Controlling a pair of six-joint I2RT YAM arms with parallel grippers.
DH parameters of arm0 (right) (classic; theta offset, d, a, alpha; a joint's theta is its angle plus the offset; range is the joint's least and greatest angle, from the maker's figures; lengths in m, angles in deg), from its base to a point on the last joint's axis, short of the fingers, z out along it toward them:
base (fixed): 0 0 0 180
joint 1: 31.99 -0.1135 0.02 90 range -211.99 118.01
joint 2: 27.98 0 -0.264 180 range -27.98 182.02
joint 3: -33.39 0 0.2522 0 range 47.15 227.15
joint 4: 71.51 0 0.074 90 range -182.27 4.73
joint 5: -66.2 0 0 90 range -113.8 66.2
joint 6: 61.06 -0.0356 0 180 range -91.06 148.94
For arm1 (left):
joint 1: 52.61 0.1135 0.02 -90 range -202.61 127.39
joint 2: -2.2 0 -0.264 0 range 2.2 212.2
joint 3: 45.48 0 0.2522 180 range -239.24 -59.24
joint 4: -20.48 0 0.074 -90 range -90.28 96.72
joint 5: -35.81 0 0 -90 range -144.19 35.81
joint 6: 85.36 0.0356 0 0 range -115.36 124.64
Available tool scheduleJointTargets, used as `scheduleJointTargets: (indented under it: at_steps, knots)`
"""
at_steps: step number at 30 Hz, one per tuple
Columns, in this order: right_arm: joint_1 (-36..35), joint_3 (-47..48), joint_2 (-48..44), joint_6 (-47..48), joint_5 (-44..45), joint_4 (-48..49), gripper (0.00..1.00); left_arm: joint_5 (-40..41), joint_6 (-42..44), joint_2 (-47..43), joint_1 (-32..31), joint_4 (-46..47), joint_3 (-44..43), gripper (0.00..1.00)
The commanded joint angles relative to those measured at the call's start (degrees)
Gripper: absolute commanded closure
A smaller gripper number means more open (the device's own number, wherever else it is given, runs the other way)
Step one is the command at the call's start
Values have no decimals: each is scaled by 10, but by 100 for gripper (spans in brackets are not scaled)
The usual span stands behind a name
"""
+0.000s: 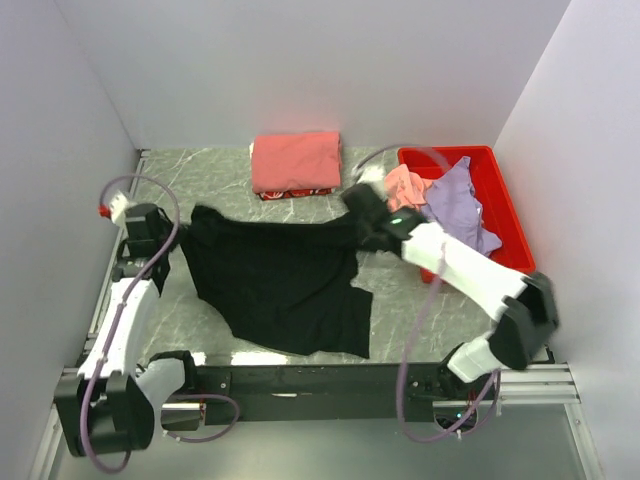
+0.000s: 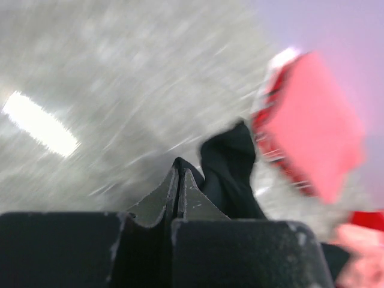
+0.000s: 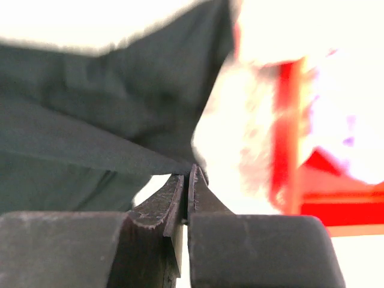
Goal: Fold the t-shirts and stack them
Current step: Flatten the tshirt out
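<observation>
Two sides of the black t-shirt [image 1: 280, 285] are clamped, one in the left claw [image 2: 179, 174], one in the right claw [image 3: 189, 175].

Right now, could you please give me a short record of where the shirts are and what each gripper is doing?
black shirt: held up over the table
coral shirt: folded, at the back
pink shirt: loose in the bin
lavender shirt: loose in the bin
left gripper: shut on the black shirt's left edge
right gripper: shut on its right edge
</observation>
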Motion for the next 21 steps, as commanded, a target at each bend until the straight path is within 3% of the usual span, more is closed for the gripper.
scheduleJointTargets:
  at_steps: [1,9,14,21]
  knots:
    - [20,73,-100,24,56,7,100,15,-12,-65,-2,28,-80,99]
    - [27,217,-220,129,43,29,100,9,-15,-169,-2,57,-205,99]
    - [26,310,-264,171,-2,-26,100,25,28,-215,-2,17,-318,99]
    - [26,396,-337,171,-202,-89,100,28,58,-258,-1,2,-425,99]
